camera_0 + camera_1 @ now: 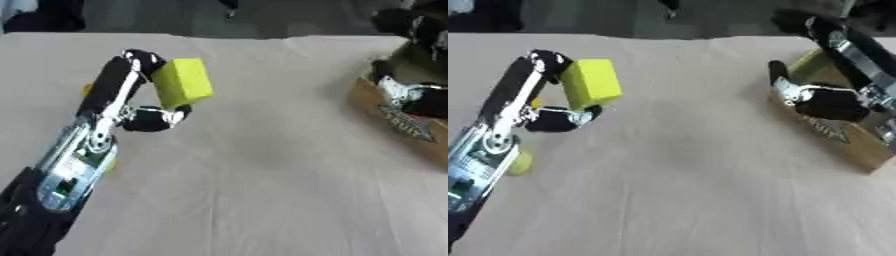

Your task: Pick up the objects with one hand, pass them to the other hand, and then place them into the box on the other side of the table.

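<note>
Yellow block [184, 82] pinched in left hand [144, 112], outside box [846, 142].

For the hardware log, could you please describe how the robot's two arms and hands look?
The left arm has a silver, glossy forearm panel with a small green patch, black at the elbow end. The left hand is black with silver links. The right arm is black with silver plates, and the right hand is black with pale metal parts.

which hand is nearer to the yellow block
Left. The left hand holds the yellow block between its fingers and thumb, above the table. The right hand is far across, over the cardboard box.
</note>
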Available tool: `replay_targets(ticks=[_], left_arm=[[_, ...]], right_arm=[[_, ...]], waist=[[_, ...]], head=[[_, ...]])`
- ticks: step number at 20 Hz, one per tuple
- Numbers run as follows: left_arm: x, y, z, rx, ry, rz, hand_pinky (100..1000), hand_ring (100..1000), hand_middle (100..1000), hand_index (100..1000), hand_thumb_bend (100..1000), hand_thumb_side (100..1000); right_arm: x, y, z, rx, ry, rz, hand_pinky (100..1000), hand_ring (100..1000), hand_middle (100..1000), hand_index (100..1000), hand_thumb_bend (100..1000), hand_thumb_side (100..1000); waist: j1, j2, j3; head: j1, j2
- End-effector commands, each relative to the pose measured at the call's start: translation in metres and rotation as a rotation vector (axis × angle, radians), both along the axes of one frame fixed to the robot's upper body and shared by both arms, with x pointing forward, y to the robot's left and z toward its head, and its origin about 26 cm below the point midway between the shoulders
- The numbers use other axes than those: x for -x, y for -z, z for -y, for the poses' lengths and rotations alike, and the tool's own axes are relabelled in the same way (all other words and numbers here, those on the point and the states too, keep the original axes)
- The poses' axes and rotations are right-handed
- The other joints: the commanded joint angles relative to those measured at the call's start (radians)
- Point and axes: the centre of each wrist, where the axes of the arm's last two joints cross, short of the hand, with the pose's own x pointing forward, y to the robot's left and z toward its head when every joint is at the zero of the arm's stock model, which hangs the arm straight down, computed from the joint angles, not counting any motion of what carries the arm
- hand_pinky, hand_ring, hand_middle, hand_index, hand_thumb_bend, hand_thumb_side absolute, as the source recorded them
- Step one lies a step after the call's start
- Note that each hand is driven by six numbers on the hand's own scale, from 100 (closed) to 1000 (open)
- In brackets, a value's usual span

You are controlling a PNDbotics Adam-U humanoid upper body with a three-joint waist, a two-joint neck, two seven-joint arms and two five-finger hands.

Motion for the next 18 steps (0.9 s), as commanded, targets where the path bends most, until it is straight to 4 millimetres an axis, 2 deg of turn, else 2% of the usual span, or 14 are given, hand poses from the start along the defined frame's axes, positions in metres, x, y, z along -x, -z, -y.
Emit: replay_targets(ticks=[1, 18], left_arm=[[0.004, -0.009, 0.004, -0.017, 0.018, 0.037, 606, 567, 485, 488, 286, 100], [0.011, -0.014, 0.018, -0.072, 0.062, 0.026, 602, 562, 486, 488, 324, 100]], right_arm=[[0.001, -0.011, -0.004, 0.069, 0.006, 0.016, 988, 935, 899, 949, 100, 247], [-0.004, -0.02, -0.043, 0.234, -0.065, 0.028, 983, 961, 926, 941, 100, 207]], waist=[[-0.001, -0.024, 0.002], [0.01, -0.032, 0.008]], head=[[-0.007, 0.006], [-0.016, 0.014]])
